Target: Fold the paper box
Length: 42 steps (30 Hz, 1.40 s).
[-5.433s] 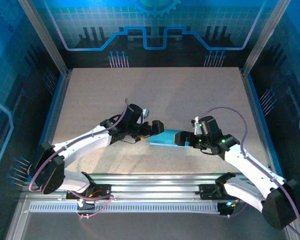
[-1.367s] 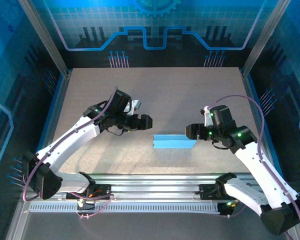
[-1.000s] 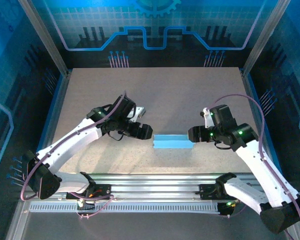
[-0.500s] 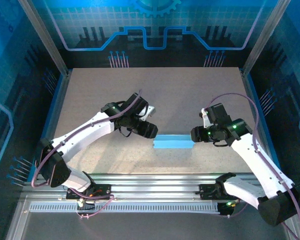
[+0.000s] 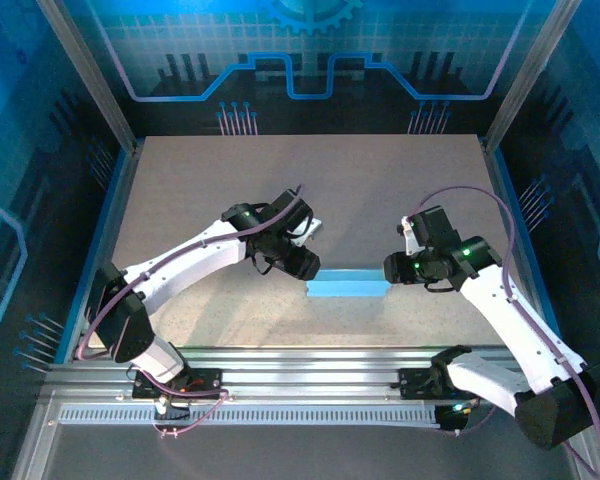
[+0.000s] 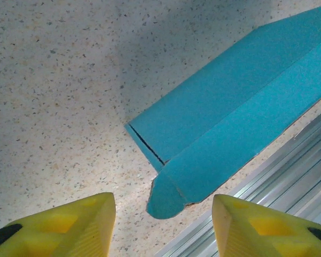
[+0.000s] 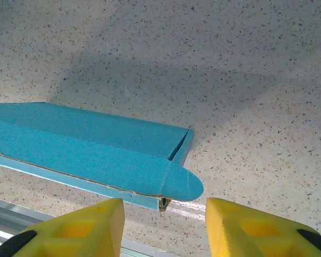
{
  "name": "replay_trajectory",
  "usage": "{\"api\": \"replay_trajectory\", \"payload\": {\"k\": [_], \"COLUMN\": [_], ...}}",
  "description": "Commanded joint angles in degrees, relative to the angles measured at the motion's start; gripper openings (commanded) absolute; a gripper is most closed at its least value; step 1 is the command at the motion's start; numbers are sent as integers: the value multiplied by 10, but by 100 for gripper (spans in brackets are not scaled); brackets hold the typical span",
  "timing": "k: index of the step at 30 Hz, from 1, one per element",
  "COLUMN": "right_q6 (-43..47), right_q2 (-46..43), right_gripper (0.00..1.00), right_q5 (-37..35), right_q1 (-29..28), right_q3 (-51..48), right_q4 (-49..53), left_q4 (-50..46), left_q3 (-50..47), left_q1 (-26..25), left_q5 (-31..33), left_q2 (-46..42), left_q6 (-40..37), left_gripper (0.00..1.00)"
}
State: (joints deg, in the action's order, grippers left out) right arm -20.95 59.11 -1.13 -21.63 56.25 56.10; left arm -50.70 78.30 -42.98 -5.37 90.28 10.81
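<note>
**Work piece.** The paper box [image 5: 347,284] lies flat on the speckled table [image 5: 300,180], folded into a long, narrow, light blue shape. It sits toward 6 o'clock from the table centre, just short of the aluminium rail [image 5: 310,360] at the near edge. Its long axis runs from 9 to 3 o'clock.

**Left arm.** The left gripper [image 5: 308,266] stands at the 10 o'clock corner of the box. In the left wrist view, the yellow left fingers [image 6: 64,225] stand partly apart and hold nothing. The left end tab [image 6: 163,201], rounded in outline, projects from the box end toward 7 o'clock. It lies in line with the gap and touches neither finger. A dark slit marks the box end above the tab.

**Right arm.** The right gripper [image 5: 390,268] stands at the 2 o'clock corner of the box. In the right wrist view, the yellow right fingers [image 7: 257,230] stand partly apart and are empty. The right end tab [image 7: 183,184], also rounded, projects toward 4 o'clock, in line with the gap and clear of both fingers.
</note>
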Motion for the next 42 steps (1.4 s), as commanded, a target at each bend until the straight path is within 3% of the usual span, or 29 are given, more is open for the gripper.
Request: {"api": "replay_trajectory", "payload": {"k": [1, 6, 17, 30, 42], "right_q6": [-4, -8, -7, -18, -6], "right_q2": [0, 5, -4, -19, -24], "right_gripper": [44, 40, 34, 34, 33], "right_q5": [-3, -14, -8, -13, 3], "right_q1": [2, 2, 1, -1, -7], "right_q3": [-5, -6, -5, 13, -8], "right_q4": [7, 13, 16, 67, 21], "left_q4": [-29, -16, -7, 6, 30], "left_q3": [14, 6, 8, 5, -26], "left_q1": [-5, -5, -4, -4, -5], "left_q5": [17, 14, 11, 9, 7], "left_q2": [-2, 2, 8, -2, -33], "left_q6": [-20, -13, -4, 0, 15], "left_gripper": [51, 43, 38, 37, 39]}}
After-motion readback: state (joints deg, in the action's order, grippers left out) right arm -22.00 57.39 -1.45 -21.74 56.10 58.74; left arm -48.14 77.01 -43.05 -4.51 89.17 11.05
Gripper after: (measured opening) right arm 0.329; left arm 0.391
